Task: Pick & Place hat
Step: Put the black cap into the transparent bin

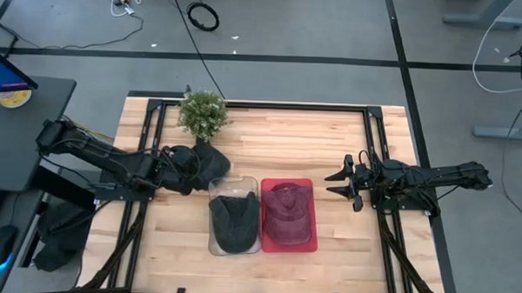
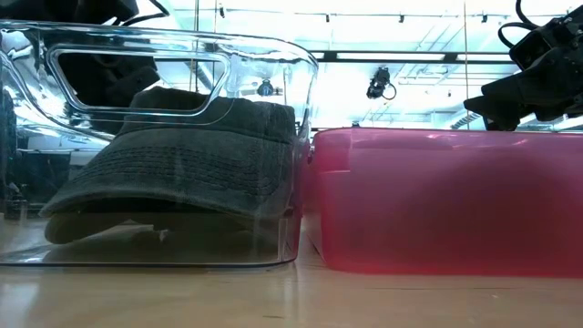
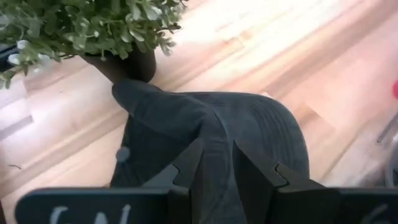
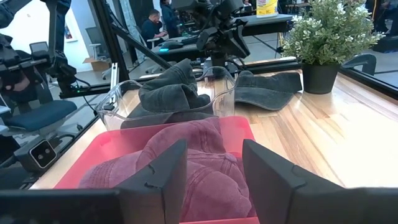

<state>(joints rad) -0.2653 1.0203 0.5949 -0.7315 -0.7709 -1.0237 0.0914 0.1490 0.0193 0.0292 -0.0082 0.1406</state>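
A dark grey hat (image 1: 213, 162) lies on the wooden table beside the potted plant (image 1: 203, 114); it also shows in the left wrist view (image 3: 273, 124) and the right wrist view (image 4: 267, 90). My left gripper (image 1: 189, 167) is above it. A second dark hat (image 1: 234, 219) lies in a clear bin (image 1: 214, 190). A maroon hat (image 1: 286, 213) lies in a red bin (image 1: 310, 244). My right gripper (image 1: 336, 182) is open and empty, to the right of the red bin, its fingers (image 4: 165, 171) pointing at it. My left gripper holds nothing between its two fingers (image 3: 189, 165). The fingers come from the table's left, slanting down. The hat rests on the table, its far end against the plant's pot (image 3: 134, 65).
The plant stands at the far left of the table. The clear bin (image 2: 273, 64) and red bin (image 2: 446, 200) stand side by side at the table's near middle. Bare wood lies to the right of the plant. A person shows in the room behind (image 4: 152, 25).
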